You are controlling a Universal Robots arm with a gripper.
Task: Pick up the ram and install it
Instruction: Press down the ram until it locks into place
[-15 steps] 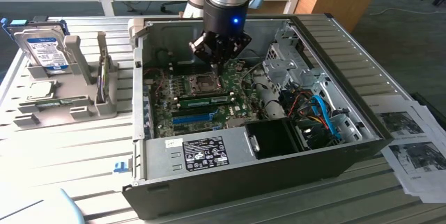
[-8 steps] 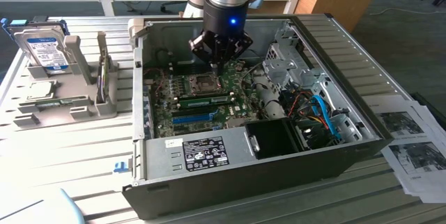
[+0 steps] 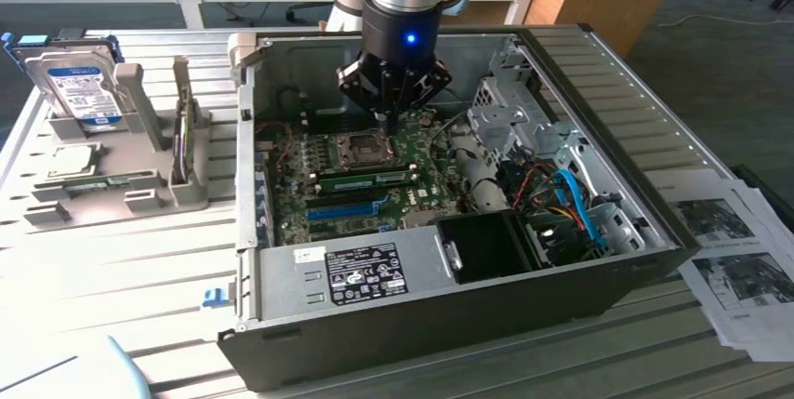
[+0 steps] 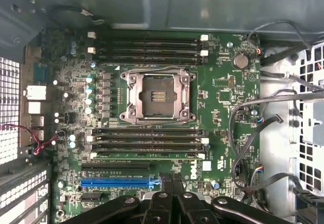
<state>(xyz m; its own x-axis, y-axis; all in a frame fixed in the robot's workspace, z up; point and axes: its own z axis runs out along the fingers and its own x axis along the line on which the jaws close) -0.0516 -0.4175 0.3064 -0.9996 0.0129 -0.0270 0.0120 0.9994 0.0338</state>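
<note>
the ram point(image 3: 363, 177) looks to me like the green stick lying in one of the long slots on the board, between the empty processor socket point(image 3: 366, 146) and the blue slot point(image 3: 341, 210). it is so thin from here that i can't be sure it is fully seated. my gripper point(image 3: 383, 123) is closed with nothing between its fingers, hanging just above the board near the socket.

i judge the ram light, stiff and fragile: a thin card that would crack if bent. its chips and bottom contacts should not be squeezed. the place to take it is across the two flat faces near the middle of the long top edge, keeping it upright.

the exterior view gives the whole open case point(image 3: 596, 73), the green face of the ram, and the tray point(image 3: 118, 199) with a hard drive point(image 3: 77, 87) on the bench. the wrist view looks straight down, so the ram point(image 4: 149, 155) is a pale edge in its slot, with slot latches, the socket pins and my closed gripper point(image 4: 170, 179) plain.
</note>
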